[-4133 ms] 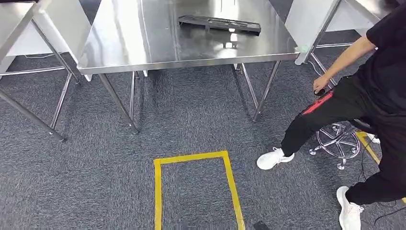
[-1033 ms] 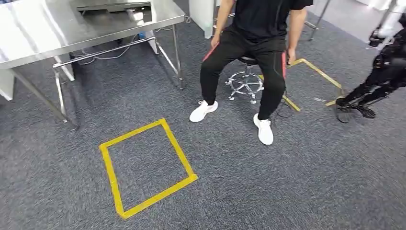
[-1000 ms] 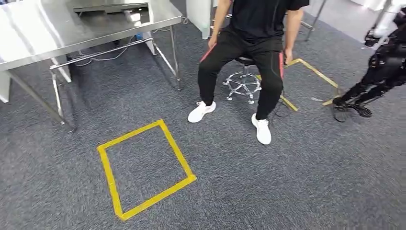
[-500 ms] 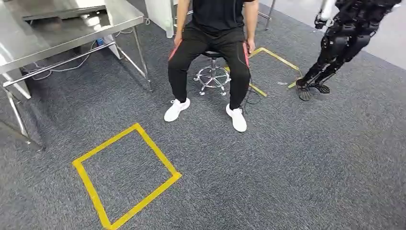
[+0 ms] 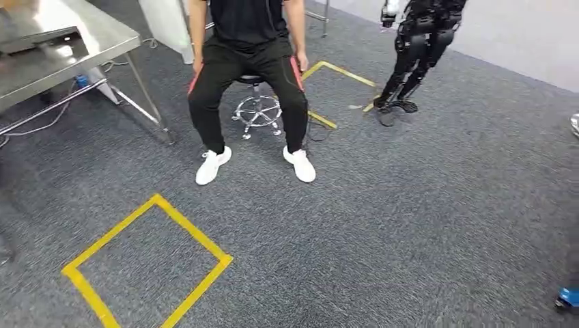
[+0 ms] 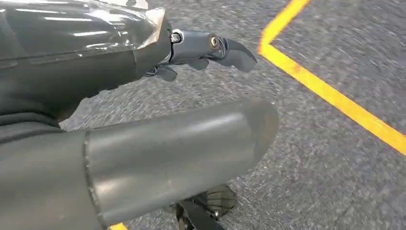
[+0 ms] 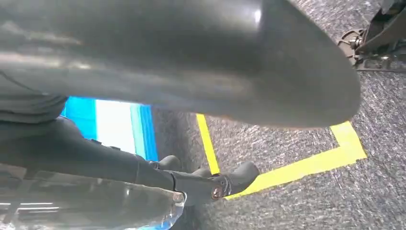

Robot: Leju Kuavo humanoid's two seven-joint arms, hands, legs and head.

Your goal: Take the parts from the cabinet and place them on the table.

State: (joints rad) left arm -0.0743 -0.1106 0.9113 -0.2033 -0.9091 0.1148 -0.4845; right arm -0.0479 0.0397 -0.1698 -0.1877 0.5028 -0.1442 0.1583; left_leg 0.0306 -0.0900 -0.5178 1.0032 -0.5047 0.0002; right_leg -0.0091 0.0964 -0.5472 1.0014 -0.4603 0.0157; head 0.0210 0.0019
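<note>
**Both hands empty, table off to the left**

The left hand [image 6: 143,143] hangs beside the robot's body over grey carpet [image 5: 410,225], thumb and dark fingers [image 6: 210,48] spread with nothing between them. The right hand [image 7: 182,62] hangs the same way, fingers [image 7: 210,184] loose and holding nothing.

The metal table [image 5: 61,51] lies off to the left-hand side, ahead and well apart from either hand, so the left hand is the nearer of the two. A flat dark part [image 5: 37,37] lies on its top (too blurred to give its long axis).

Which way the cabinet lies from either hand cannot be told; by my judgement the fetching step is what remains. A yellow floor square [image 5: 147,263] lies just ahead of the left hand. A seated person [image 5: 249,61] faces the robot.
</note>
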